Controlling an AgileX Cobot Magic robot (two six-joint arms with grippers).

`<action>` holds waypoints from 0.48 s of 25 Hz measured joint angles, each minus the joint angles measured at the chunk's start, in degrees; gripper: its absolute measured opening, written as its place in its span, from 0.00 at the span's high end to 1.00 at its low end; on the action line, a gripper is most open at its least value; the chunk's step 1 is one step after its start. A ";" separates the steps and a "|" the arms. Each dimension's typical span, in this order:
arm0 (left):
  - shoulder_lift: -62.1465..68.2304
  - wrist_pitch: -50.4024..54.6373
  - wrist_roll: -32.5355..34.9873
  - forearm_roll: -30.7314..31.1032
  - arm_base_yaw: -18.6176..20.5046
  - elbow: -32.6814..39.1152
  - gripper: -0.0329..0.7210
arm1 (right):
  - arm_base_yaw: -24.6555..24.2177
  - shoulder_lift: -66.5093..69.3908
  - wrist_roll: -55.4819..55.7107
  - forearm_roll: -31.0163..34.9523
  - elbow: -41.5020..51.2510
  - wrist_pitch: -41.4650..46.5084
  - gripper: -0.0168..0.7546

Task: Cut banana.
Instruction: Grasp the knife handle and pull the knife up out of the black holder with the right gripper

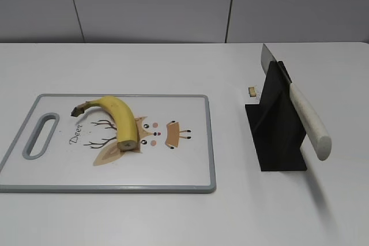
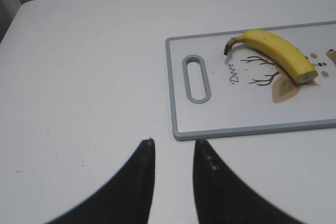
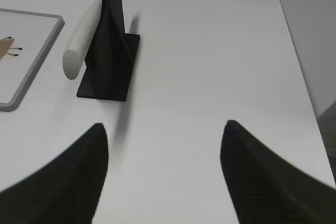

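Note:
The yellow banana point(image 1: 118, 116) lies on the white cutting board point(image 1: 184, 165), dark stem to the left, blunt cut end toward the front over the deer print. It also shows in the left wrist view point(image 2: 278, 53), on the board point(image 2: 210, 114). A knife with a white handle point(image 1: 308, 119) rests in a black stand point(image 1: 277, 136); the right wrist view shows the handle point(image 3: 81, 35) too. My left gripper point(image 2: 173, 141) is slightly open and empty, just off the board's near left corner. My right gripper point(image 3: 164, 127) is wide open and empty over bare table, right of the stand point(image 3: 107, 72). Neither gripper shows in the exterior view.
A tiny tan piece point(image 1: 252, 91) lies on the table behind the stand. The board has a grey rim and a handle slot point(image 2: 196, 77) at its left end. The table's right edge point(image 3: 294, 51) meets a grey wall.

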 joint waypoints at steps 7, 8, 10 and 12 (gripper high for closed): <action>0.00 0.00 0.00 0.00 0.00 0.00 0.64 | 0.00 0.00 0.00 0.00 0.00 0.00 0.30; 0.00 0.00 0.00 0.00 0.00 0.00 0.64 | 0.00 0.00 0.00 0.00 0.00 0.00 0.30; 0.00 0.00 0.00 0.00 0.00 0.00 0.64 | 0.00 0.00 0.00 0.00 0.00 0.00 0.30; 0.00 0.00 0.00 0.00 0.00 0.00 0.64 | 0.00 0.00 0.00 0.00 0.00 0.00 0.30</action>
